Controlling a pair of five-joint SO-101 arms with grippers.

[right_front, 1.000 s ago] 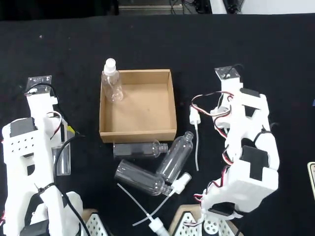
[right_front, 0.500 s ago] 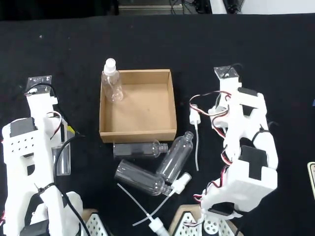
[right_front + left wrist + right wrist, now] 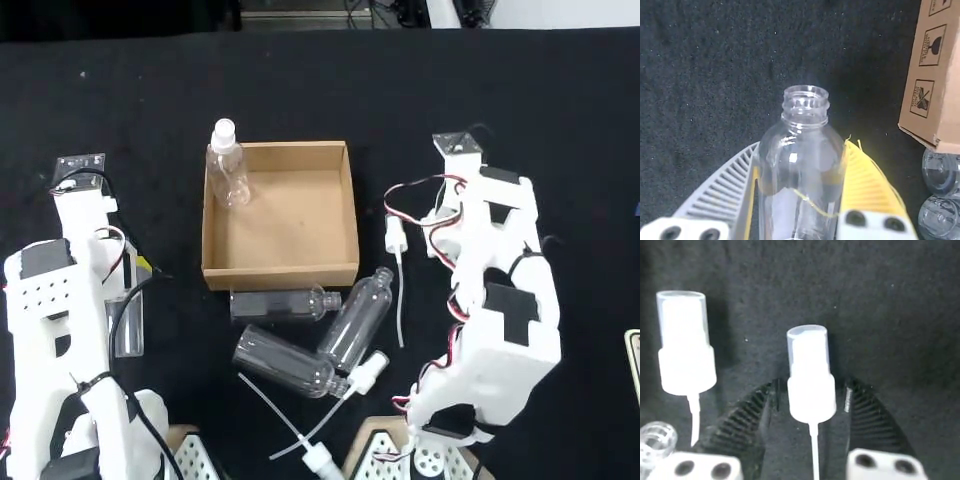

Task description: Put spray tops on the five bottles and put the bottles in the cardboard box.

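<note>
My left jaws are closed on an open-necked bottle (image 3: 802,165), gripping both of its sides, just beside the cardboard box (image 3: 935,75). The box wall bears three printed handling symbols, probably fragile marks, with no words I can read. My right jaws stand apart around a spray top (image 3: 810,375), with a gap on either side. A second spray top (image 3: 686,355) lies beside it. From above, a capped bottle (image 3: 226,165) sits at the box's far left corner.

A black, felt-like tabletop (image 3: 150,90) is stretching wide; beyond its far edge, cables (image 3: 400,12) are lying beside a white surface (image 3: 560,12).
</note>
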